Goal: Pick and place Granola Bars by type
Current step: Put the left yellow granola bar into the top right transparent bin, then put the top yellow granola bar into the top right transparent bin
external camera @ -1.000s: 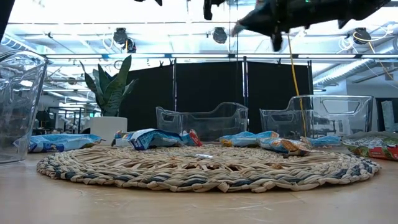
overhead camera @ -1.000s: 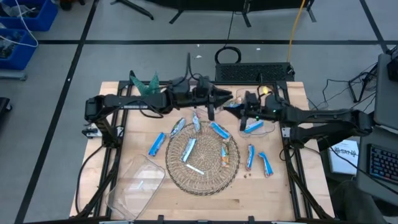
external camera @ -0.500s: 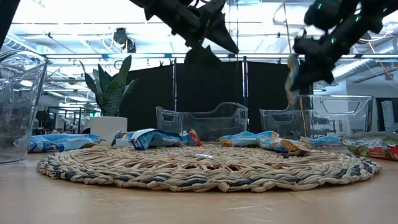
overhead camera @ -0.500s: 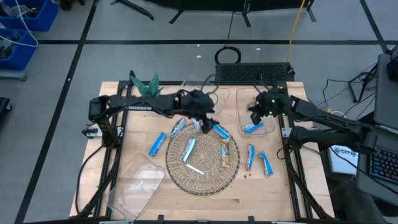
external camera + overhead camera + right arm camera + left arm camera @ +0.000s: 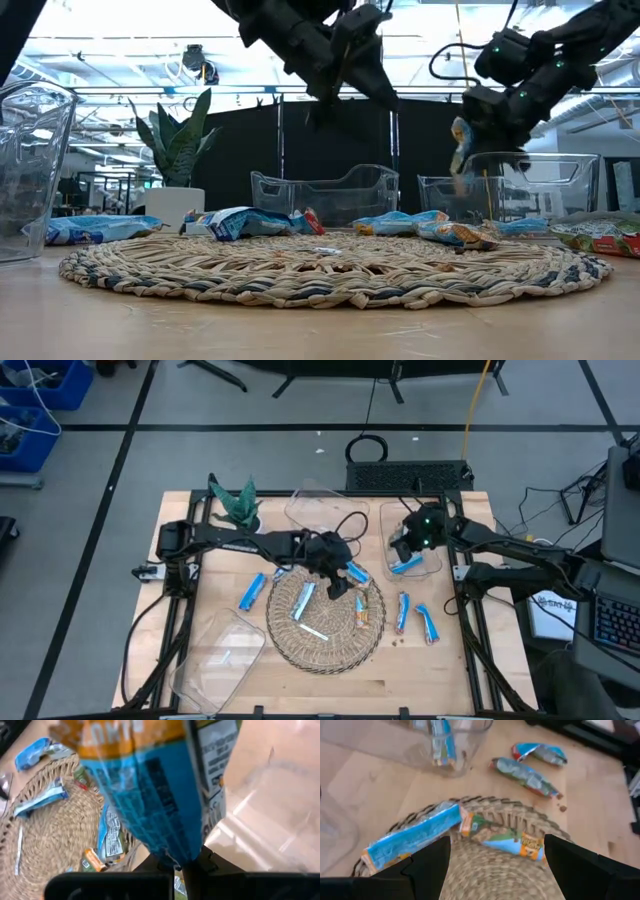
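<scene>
The right end effector [image 5: 402,546] hangs over the clear bin [image 5: 435,563] at about 3 o'clock on the wooden surface [image 5: 440,670], its fingers pinched on a granola bar [image 5: 150,785] with a bright blue wrapper, an orange band at one end and a white panel of small print down one side; in the low view that bar [image 5: 460,140] dangles above the bin's rim. One more blue bar [image 5: 406,565] lies inside the bin. The left end effector [image 5: 335,582] hovers over the 1 o'clock edge of the round woven mat [image 5: 330,650], fingers spread wide with nothing between them. Straight below it in the left wrist view lie a long blue bar [image 5: 415,837] and a brownish-green bar [image 5: 502,839] with orange lettering, end to end on the mat's edge. Two more blue bars [image 5: 415,616] rest on the bare wood at 4 o'clock, another [image 5: 252,591] at 9 o'clock, and a silvery-blue one [image 5: 304,601] on the mat itself. A thin white stick [image 5: 313,632] lies near the mat's centre.
</scene>
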Motion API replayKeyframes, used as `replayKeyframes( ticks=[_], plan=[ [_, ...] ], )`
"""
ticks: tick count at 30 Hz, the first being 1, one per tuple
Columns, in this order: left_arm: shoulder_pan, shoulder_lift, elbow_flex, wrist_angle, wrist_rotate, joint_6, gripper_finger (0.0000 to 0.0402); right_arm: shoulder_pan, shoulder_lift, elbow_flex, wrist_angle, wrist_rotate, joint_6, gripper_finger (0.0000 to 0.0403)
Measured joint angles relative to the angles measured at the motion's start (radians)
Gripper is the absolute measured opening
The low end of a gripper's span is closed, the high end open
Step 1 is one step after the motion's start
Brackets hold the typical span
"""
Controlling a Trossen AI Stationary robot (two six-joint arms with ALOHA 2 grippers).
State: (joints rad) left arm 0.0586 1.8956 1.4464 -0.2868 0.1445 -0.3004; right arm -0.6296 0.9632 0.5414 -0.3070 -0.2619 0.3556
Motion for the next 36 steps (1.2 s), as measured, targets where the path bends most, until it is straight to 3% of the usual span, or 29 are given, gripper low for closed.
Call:
replayKeyframes(
  ticks=[12,24,31,36],
  plan=[
    [-0.001,-0.011,0.000,0.039,0.038,-0.009,0.0324,-0.060,0.014,-0.037,-0.012,-0.005,0.273,0.0007],
    [-0.002,-0.011,0.000,0.054,0.059,0.003,0.0324,-0.060,0.008,-0.037,-0.011,-0.008,0.261,0.0118],
    [-0.009,-0.011,0.001,0.026,0.056,0.036,0.0324,-0.065,0.008,-0.037,0.069,-0.095,0.290,0.0163],
    [-0.057,-0.011,0.001,-0.076,-0.060,0.285,0.0324,-0.066,-0.007,-0.020,0.270,-0.287,0.370,0.0172]
  ],
)
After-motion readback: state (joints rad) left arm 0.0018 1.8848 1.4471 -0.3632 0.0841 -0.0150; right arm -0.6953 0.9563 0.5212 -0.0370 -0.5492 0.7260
